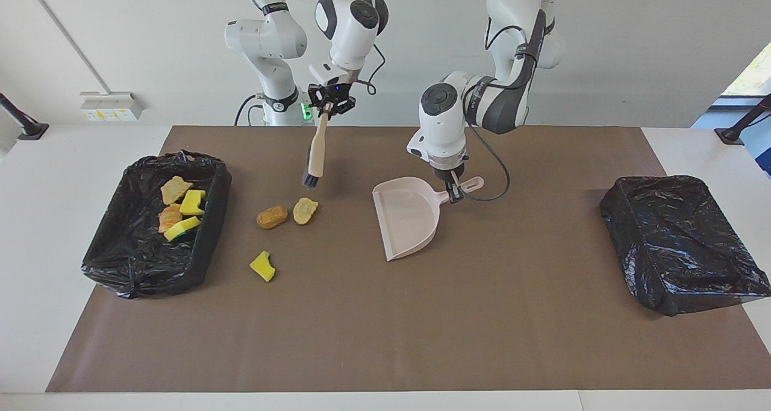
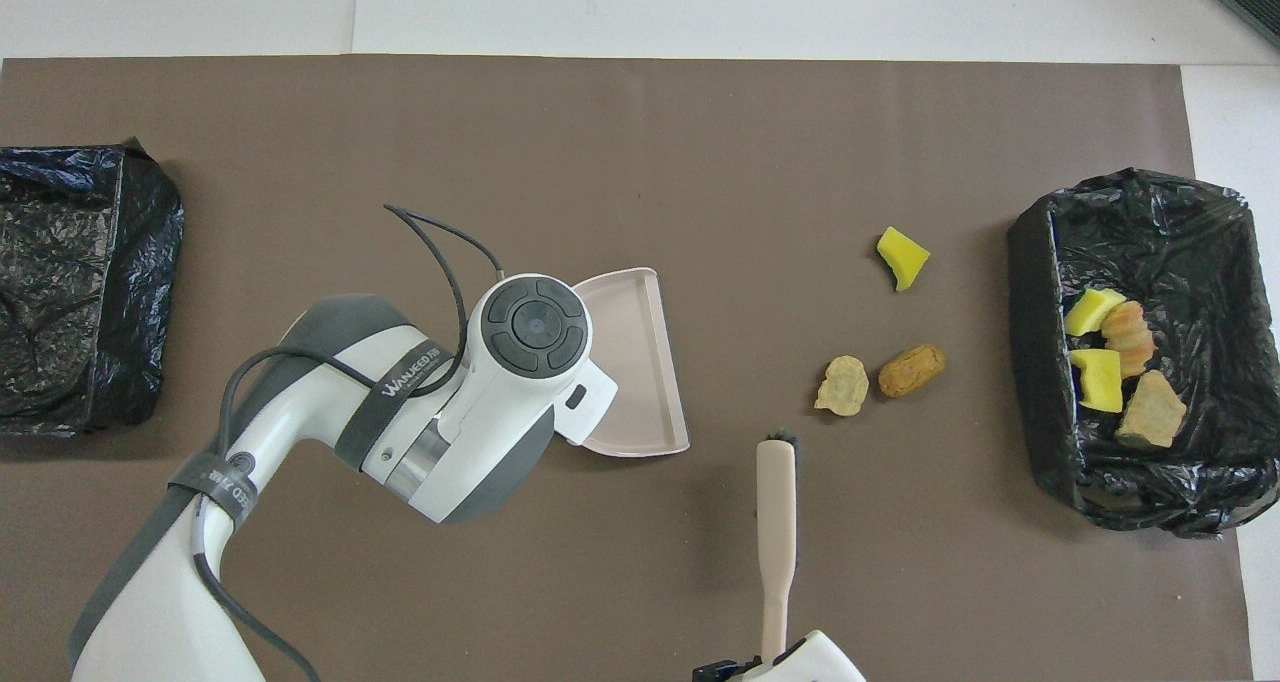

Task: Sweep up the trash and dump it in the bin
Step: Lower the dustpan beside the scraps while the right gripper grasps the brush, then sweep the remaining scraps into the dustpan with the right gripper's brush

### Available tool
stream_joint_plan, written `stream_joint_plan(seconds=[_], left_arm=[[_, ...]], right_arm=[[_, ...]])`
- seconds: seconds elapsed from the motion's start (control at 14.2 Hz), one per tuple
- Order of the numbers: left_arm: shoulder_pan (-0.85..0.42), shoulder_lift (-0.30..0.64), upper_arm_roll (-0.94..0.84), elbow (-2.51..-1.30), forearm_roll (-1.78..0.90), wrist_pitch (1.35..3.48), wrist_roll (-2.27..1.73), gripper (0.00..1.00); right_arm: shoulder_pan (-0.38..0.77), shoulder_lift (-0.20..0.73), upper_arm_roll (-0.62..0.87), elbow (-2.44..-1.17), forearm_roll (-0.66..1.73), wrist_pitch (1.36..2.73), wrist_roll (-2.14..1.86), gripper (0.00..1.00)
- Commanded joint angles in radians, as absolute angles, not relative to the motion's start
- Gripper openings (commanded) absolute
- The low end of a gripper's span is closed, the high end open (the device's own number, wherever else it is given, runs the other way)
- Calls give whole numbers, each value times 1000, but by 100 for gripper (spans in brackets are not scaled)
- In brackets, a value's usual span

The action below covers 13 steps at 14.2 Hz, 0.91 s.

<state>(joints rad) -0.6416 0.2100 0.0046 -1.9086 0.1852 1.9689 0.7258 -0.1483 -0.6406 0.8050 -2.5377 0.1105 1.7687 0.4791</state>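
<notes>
Three loose scraps (image 1: 271,217) could be scattered if the wooden brush (image 1: 315,156), clamped by the right tool (image 1: 330,106), lands hard; the pale pink plastic dustpan (image 1: 408,218), gripped seemingly tightly by the left tool (image 1: 453,189), lies well apart.

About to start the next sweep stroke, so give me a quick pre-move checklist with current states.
1. Right gripper shut on the brush: ok.
2. Left gripper shut on the dustpan handle: ok.
3. Brush bristles down on the mat: not ok, raised.
4. Dustpan close to the loose scraps: not ok, wide gap.
5. Bin holding four scraps open: ok.
6. Dustpan mouth flat on the mat: cannot tell.
</notes>
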Motion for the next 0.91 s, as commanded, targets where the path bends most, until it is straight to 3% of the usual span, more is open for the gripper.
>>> stream_joint_plan(seconds=[0.0,0.21,0.49,0.84], left_arm=[[-664,176,14,-1956,209,1993,695,0],[-664,176,14,-1957,207,2006,678,0],[-666,173,14,-1965,207,1997,678,0],[-669,164,14,-1982,207,2003,676,0]], right_arm=[[-176,-522,685,-2534,-42,1778,338,0],[-170,-453,566,-2531,-231,1814,304,0],[-167,-367,428,-2531,-294,1939,229,0],[-163,-324,350,-2537,-288,2019,152,0]])
